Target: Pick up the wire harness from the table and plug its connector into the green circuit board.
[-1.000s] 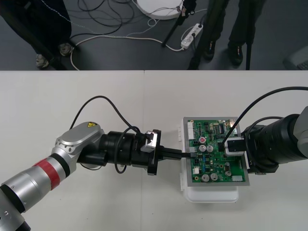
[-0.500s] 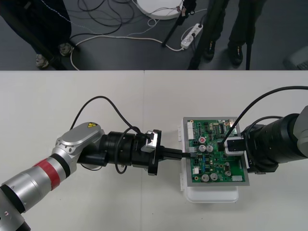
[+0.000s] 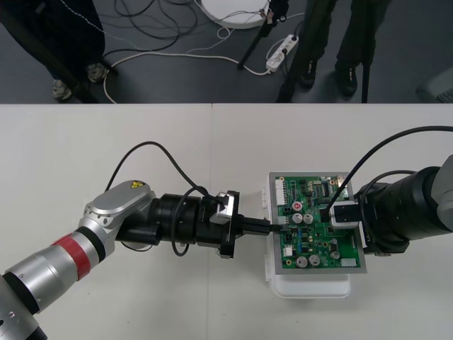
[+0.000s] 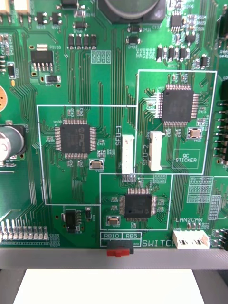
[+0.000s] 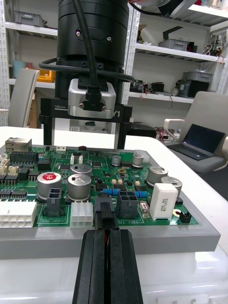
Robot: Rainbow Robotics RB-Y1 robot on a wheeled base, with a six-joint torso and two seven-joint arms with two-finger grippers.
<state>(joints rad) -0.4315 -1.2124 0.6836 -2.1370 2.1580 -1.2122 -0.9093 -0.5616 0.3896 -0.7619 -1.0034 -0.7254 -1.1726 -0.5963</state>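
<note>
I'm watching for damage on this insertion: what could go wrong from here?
The left gripper, shut on the plug at the green circuit board's edge, could push it in skewed and bend pins. The right gripper stands open at the board's right edge; a hard shove might slide the board into it.

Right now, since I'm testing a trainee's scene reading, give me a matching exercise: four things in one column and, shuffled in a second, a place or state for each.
Things:
1. left end effector
2. right end effector
3. circuit board
4. plug

Places or states:
A. resting on a white base
B. open, at the board's right edge
C. shut on the plug
D. gripped at the board's edge

Pairs: 1-C, 2-B, 3-A, 4-D.
</note>
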